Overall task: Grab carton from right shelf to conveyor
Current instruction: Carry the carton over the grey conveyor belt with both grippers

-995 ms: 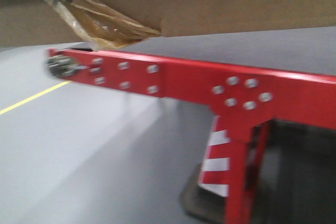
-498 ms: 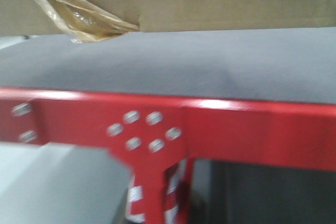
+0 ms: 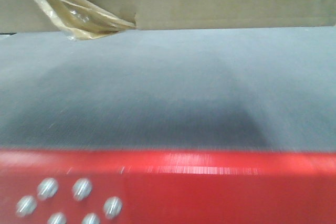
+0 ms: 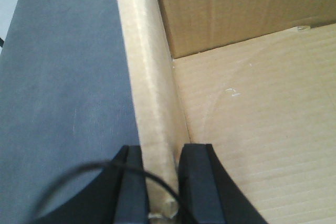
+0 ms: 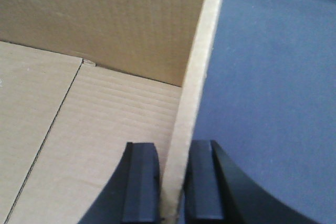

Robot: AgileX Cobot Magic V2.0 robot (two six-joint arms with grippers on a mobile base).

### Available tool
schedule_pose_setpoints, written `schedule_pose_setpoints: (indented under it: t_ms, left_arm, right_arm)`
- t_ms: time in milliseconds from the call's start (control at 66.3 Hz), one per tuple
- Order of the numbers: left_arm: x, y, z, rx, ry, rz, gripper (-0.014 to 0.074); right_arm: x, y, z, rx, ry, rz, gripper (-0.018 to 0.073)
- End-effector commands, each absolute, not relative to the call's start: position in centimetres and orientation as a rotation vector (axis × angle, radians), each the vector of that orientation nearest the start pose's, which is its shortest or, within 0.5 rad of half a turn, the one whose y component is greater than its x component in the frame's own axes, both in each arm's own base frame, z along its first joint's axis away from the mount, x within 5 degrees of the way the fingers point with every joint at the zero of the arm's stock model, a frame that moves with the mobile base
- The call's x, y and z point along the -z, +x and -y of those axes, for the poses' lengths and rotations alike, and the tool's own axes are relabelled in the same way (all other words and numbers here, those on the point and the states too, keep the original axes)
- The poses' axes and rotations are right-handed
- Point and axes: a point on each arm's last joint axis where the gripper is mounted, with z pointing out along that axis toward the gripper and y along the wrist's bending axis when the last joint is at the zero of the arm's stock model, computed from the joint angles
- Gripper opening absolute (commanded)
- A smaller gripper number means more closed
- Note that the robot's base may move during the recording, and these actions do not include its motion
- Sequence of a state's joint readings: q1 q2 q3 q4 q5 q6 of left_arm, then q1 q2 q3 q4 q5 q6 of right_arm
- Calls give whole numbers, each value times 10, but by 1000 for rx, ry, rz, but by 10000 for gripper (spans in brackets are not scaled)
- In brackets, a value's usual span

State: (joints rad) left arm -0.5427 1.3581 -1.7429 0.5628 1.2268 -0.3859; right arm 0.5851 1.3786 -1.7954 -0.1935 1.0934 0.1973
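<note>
The open brown carton (image 3: 210, 6) hangs across the top of the front view, with torn tape at its lower left corner (image 3: 79, 17). It is held above the grey conveyor belt (image 3: 168, 87). My left gripper (image 4: 159, 182) is shut on the carton's left wall (image 4: 149, 87); the carton's inside floor (image 4: 252, 129) lies to its right. My right gripper (image 5: 173, 182) is shut on the carton's right wall (image 5: 197, 87), with the carton's floor (image 5: 79, 129) to its left and belt (image 5: 268, 87) to its right.
The conveyor's red metal frame (image 3: 210, 192) with silver bolts (image 3: 68, 203) runs along the bottom of the front view. The grey belt (image 4: 58, 87) lies under the carton's left side in the left wrist view.
The view has moved forward over the conveyor: the red frame has dropped to the bottom of the frame and the belt now fills the view. The floor and red leg are out of sight.
</note>
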Motion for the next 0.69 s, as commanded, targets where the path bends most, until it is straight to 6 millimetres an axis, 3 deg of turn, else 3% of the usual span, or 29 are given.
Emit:
schedule_pose_setpoints:
  t_ms: [0, 679]
  left_arm:
    - [-497, 239, 85, -263, 129, -2102, -17]
    - [-497, 239, 85, -263, 129, -2102, -17]
  right_arm:
    - [-506, 227, -136, -256, -425, -2063, -61]
    - [-506, 227, -136, -257, -425, -2061, -61]
